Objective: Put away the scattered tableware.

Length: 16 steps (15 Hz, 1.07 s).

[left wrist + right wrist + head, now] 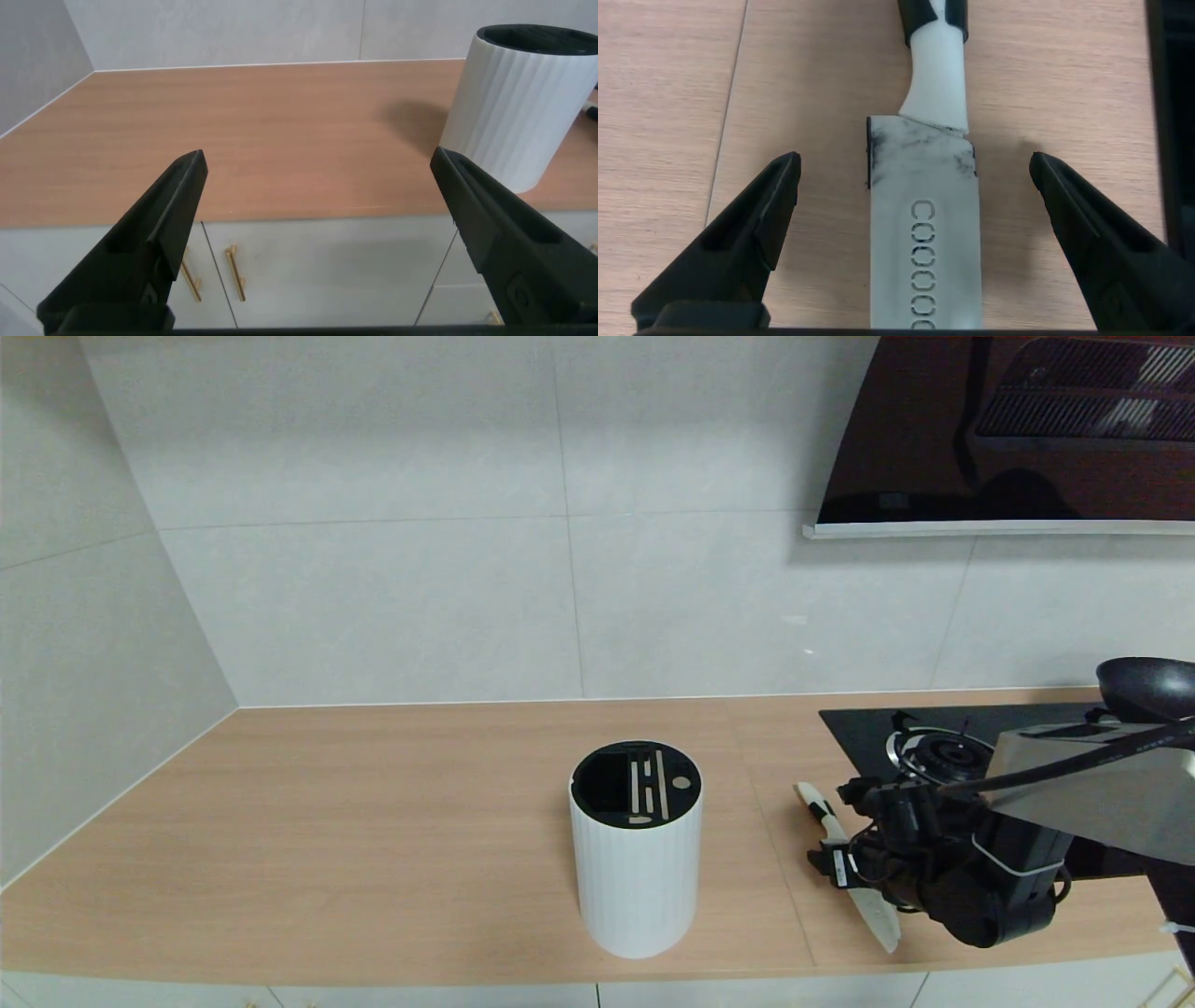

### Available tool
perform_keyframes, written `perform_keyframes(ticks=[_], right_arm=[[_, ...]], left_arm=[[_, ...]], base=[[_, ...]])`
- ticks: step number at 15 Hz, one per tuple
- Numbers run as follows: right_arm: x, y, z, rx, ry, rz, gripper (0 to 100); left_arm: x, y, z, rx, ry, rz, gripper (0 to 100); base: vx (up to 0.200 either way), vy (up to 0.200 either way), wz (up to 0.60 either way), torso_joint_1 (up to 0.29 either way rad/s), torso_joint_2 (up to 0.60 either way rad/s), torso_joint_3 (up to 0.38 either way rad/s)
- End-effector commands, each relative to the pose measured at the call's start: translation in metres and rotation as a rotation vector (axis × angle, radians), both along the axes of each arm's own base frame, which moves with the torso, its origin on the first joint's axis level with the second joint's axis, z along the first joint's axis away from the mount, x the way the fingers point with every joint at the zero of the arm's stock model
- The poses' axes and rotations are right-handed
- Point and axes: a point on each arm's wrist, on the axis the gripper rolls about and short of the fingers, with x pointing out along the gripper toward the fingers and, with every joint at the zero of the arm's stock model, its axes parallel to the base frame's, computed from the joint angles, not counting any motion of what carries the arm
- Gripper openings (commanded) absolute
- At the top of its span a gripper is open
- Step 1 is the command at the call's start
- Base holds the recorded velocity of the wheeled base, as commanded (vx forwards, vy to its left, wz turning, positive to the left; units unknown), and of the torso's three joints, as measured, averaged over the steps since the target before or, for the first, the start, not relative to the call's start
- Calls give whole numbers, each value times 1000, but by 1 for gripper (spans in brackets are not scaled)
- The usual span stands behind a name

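Observation:
A white knife [876, 913] with a white and black handle lies flat on the wooden counter [373, 821], right of a white ribbed cylindrical holder [637, 859] with a black slotted top. My right gripper [836, 831] hovers low over the knife. In the right wrist view its fingers [747, 252] stand open, one on each side of the blade [924, 233], near where blade meets handle. My left gripper [318, 159] is open and holds nothing, in front of the counter's front edge, with the holder [519, 103] off to one side.
A black hob [868, 728] with a burner [938, 751] lies at the counter's right end, a black pan [1148, 686] over it and a dark range hood [1008, 429] above. Tiled walls close the back and left. Cabinet doors with gold handles [234, 271] sit under the counter.

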Motion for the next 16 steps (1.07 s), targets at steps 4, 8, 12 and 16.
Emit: perform_keyframes(ticks=[4, 8, 12, 16], right_arm=[[-1, 1, -2, -2, 4, 1, 0], [0, 1, 2, 1, -5, 0, 0], [-9, -1, 46, 34, -92, -9, 0], [-38, 0, 124, 81, -247, 17, 0]], left_arm=[[0, 0, 0, 0, -1, 0, 100], [0, 0, 0, 0, -1, 0, 100], [0, 0, 0, 0, -1, 0, 100], [0, 0, 0, 0, -1, 0, 100]], base=[[0, 0, 0, 0, 0, 0], [0, 0, 0, 0, 0, 0], [0, 0, 0, 0, 0, 0], [0, 0, 0, 0, 0, 0]])
